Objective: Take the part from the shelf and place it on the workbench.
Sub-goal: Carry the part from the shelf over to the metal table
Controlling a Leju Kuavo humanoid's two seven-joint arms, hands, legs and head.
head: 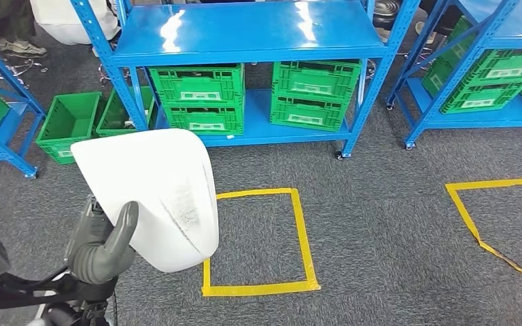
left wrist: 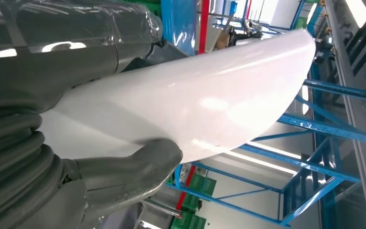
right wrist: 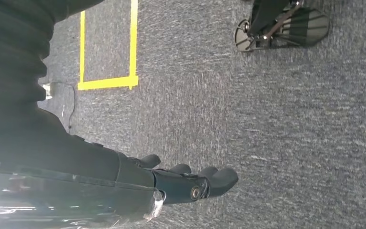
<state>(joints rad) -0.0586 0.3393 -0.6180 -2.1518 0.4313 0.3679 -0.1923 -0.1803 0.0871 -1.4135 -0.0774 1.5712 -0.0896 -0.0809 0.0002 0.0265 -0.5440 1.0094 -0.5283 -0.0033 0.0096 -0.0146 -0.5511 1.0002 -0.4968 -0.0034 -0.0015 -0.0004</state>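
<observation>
A large curved white part (head: 160, 193) is held up in front of me by my left hand (head: 103, 248), whose grey thumb lies across its near face. The left wrist view shows the same glossy white part (left wrist: 195, 102) clamped between the thumb (left wrist: 138, 169) and the fingers (left wrist: 66, 43) on its other side. My right hand (right wrist: 181, 183) hangs over the grey carpet with its fingers apart and nothing in it.
A blue shelf (head: 245, 34) stands ahead with green crates (head: 200, 98) on its lower level and more green bins (head: 71, 122) on the floor to the left. Yellow tape squares (head: 258, 238) mark the carpet. A second blue rack (head: 489, 75) stands at the right.
</observation>
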